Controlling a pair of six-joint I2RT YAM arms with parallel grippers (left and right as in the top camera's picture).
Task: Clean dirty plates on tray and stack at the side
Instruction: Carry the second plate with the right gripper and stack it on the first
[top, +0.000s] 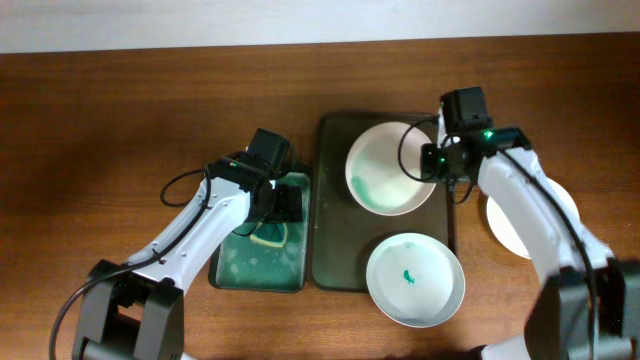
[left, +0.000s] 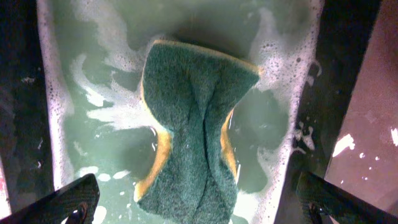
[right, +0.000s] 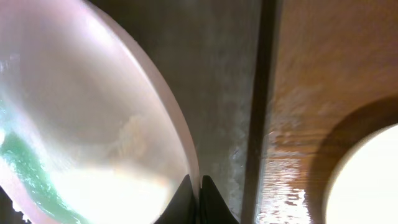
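The dark tray (top: 330, 240) holds two white plates. The far plate (top: 385, 170) is tilted, with a teal smear low on its left; my right gripper (top: 437, 163) is shut on its right rim, which shows in the right wrist view (right: 196, 186). The near plate (top: 415, 280) lies flat with a small teal smear in the middle. A third white plate (top: 505, 225) lies on the table right of the tray, partly under my right arm. My left gripper (top: 283, 205) is open over a green and yellow sponge (left: 193, 130) in soapy water.
A green tub (top: 230, 270) of soapy water stands left of the tray and holds the sponge. The tray's right rim (right: 264, 93) and the wooden table (right: 311, 93) show beside the held plate.
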